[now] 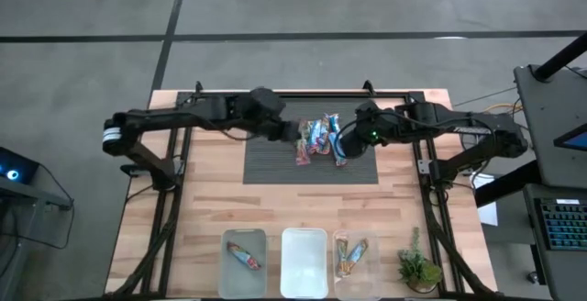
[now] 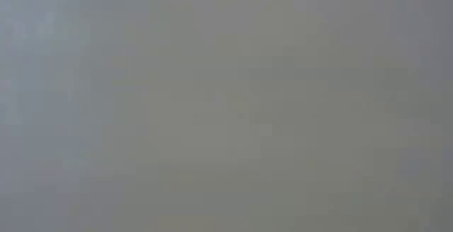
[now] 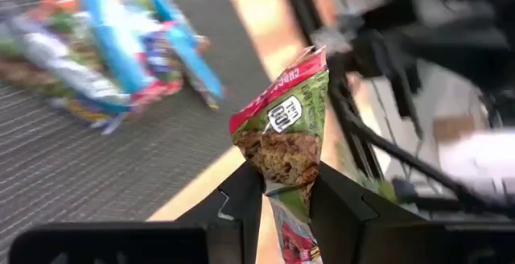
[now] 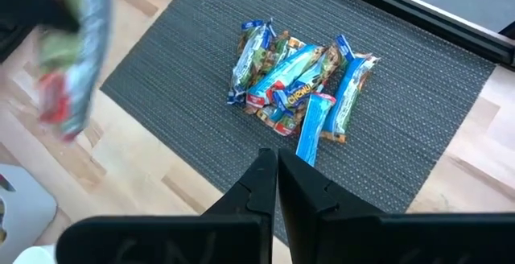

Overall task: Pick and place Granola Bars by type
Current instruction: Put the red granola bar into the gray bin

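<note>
Several granola bars (image 4: 298,83) in blue, red and green wrappers lie heaped on a dark ribbed mat (image 1: 275,165) at the table's middle. My left gripper (image 3: 287,185) is over the mat's left part, shut on one red-and-green granola bar (image 3: 283,127); this bar shows blurred in the right wrist view (image 4: 72,63). My right gripper (image 4: 276,175) hangs shut over the mat on the heap's right side (image 1: 344,145), with nothing in it. The low view shows only flat grey. My left gripper pinches the red-and-green bar between its two fingers at the wrapper's middle (image 3: 288,190). The bar lies along the fingers; its crimped end (image 3: 310,59) sticks out past the fingertips and its other end (image 3: 296,244) runs back between them. It is lifted clear of the mat.
Three bins stand along the near edge: the left bin (image 1: 229,278) holds one bar, the middle bin (image 1: 304,283) holds nothing that shows, the right bin (image 1: 370,281) holds two bars. A small plant (image 1: 418,269) stands to their right. Black frame rails run along both table sides.
</note>
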`<move>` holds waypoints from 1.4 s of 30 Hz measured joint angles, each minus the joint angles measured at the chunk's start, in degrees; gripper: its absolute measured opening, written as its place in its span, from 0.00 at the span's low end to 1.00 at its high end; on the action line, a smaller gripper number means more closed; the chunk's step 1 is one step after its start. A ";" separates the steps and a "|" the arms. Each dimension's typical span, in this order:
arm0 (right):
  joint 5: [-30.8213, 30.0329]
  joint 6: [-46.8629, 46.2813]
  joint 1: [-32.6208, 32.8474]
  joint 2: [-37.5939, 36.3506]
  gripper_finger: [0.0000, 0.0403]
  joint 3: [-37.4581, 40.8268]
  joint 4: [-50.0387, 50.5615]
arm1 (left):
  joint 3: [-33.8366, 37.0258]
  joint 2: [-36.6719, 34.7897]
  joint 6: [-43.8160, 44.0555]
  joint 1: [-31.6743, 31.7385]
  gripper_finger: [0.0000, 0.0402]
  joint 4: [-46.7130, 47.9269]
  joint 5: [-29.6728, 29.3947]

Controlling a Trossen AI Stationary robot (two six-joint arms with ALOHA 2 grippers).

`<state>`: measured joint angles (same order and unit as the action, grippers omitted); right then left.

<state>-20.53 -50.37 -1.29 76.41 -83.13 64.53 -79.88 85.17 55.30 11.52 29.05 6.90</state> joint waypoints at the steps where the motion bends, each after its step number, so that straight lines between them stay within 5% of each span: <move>1: 0.00 0.00 -0.22 -0.30 0.02 -0.01 0.00 | 0.00 -0.19 -1.54 -0.92 0.19 -0.68 0.02; 13: 4.32 1.02 -5.57 -4.51 0.02 0.00 -0.16 | 0.04 1.44 -14.08 -7.03 0.19 -16.28 0.37; 25: 4.55 2.06 -8.18 -5.16 0.02 0.00 -0.13 | 0.09 2.45 -9.86 -9.59 0.19 -20.85 6.03; 35: 10.10 7.99 -8.60 -5.18 0.02 0.00 -0.02 | 0.09 2.47 -14.80 -17.99 0.19 -24.01 11.61; 42: 10.18 10.28 -8.73 -5.18 0.02 0.00 -0.04 | 0.07 2.49 -7.83 -24.50 0.19 -28.12 7.24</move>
<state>-10.35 -40.09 -10.02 71.23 -83.13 64.49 -79.81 87.66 47.47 -12.98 0.93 14.13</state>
